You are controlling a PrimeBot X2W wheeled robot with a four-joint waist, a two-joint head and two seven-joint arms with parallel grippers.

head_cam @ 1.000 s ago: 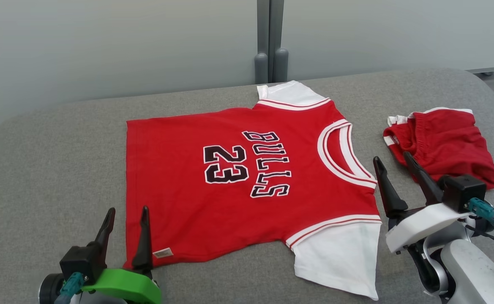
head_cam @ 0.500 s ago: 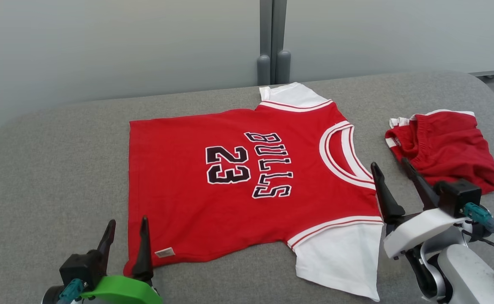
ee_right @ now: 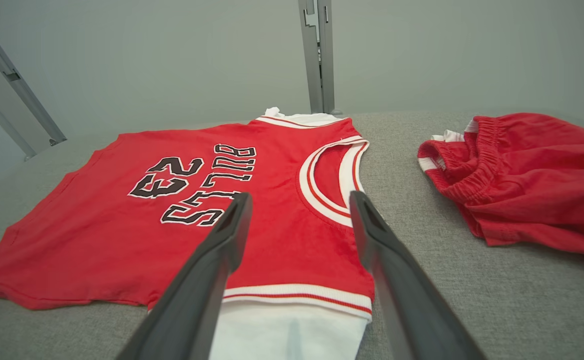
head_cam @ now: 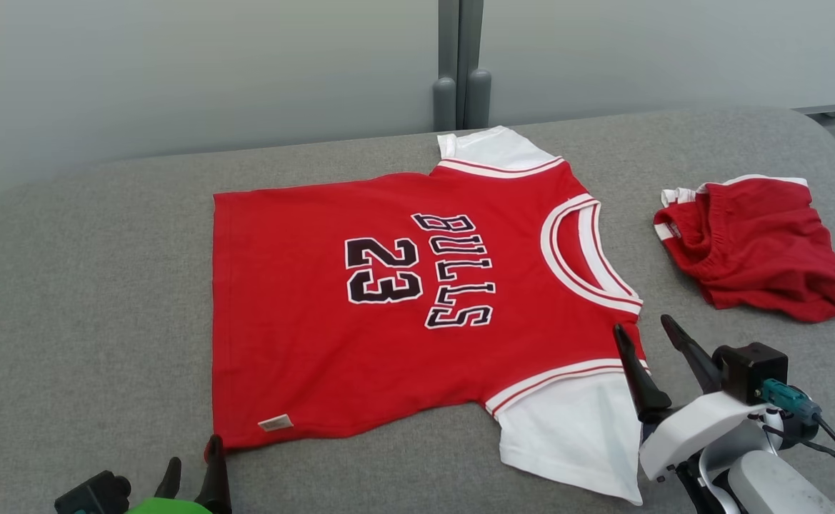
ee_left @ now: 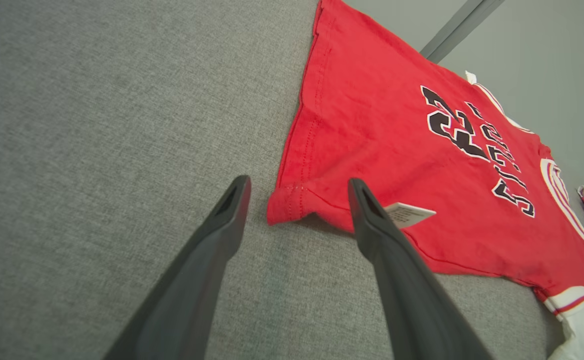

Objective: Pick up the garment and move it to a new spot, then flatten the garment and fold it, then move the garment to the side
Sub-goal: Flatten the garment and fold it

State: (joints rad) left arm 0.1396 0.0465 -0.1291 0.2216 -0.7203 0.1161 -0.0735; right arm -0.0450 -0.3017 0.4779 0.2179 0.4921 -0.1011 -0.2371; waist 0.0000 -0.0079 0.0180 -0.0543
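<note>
As we look down from the head camera: a red jersey (head_cam: 388, 300) lies spread flat, front side up, on a grey fabric-covered table (head_cam: 88, 285).
Jersey position: it sits in the middle of the table, hem toward our left and collar (head_cam: 588, 257) toward our right.
Sleeves: both are white with red-and-white trim. The near sleeve (head_cam: 581, 435) points toward us and the far sleeve (head_cam: 488, 146) points toward the wall.
Writing: "BULLS" (head_cam: 460, 271) sits above "23" (head_cam: 381, 271) in black characters outlined in white, read from the hem side.
Tag: a small white tag (ee_left: 409, 215) sticks out at the near hem corner. Its print is too small for us to read.
Second garment: red shorts (head_cam: 760, 250) with white trim lie bunched on the table to the right of the jersey, apart from it.
Left gripper (ee_left: 297, 187): its fingers are spread wide and hold nothing. In its wrist view the hem corner lies between the two tips, and we cannot tell whether they touch the cloth.
Right gripper (head_cam: 642, 328): its fingers are spread wide and hold nothing, poised by the near shoulder. One finger crosses the sleeve trim in the head view.
Background: pale grey wall panels (head_cam: 174, 71) meet at a grey post (head_cam: 458, 64) behind the table.
</note>
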